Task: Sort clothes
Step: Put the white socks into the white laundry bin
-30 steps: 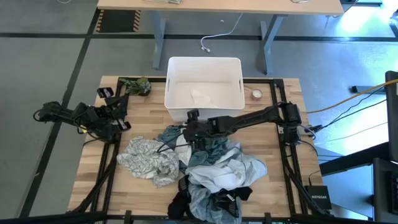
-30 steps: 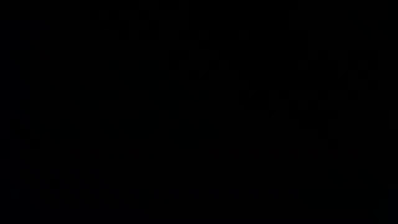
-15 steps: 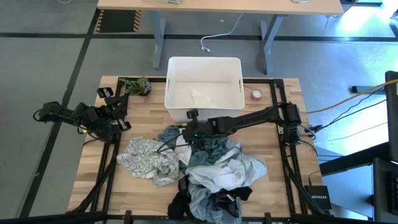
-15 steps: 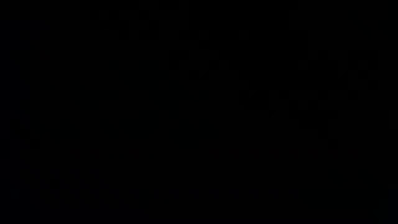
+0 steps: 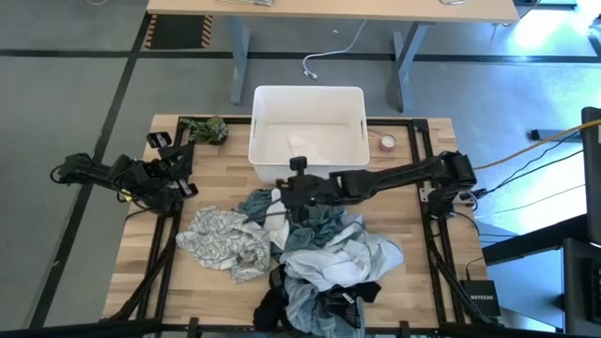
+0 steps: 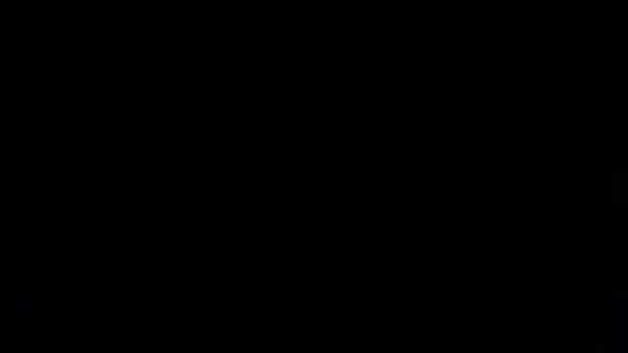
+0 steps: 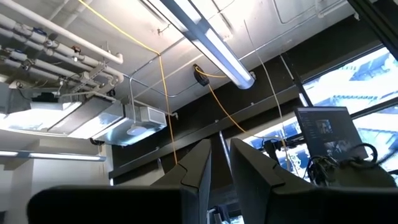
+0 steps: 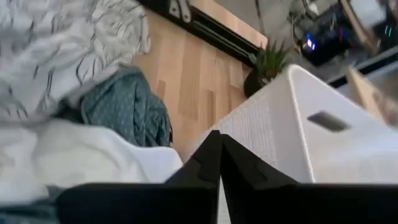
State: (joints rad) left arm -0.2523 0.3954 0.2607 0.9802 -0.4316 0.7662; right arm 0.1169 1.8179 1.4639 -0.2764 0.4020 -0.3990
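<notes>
The clothes (image 5: 300, 249) lay heaped on the near half of the wooden surface (image 5: 413, 216): black and pale blue pieces nearest, a grey-white patterned garment (image 5: 218, 239) to the left, a teal one (image 8: 124, 112) at the far edge. Above that far edge, just before the white bin (image 5: 308, 131), hung the right claw (image 5: 285, 194), its arm stretched low across from the right side. Its fingers (image 8: 211, 158) were pressed together with no cloth visibly between them. The risk, as I judged it, was a lift that came up empty, or one dragging several tangled garments together. The left claw (image 5: 183, 174) waited at the left edge, tipped toward the ceiling, fingers (image 7: 198, 168) narrowly apart.
</notes>
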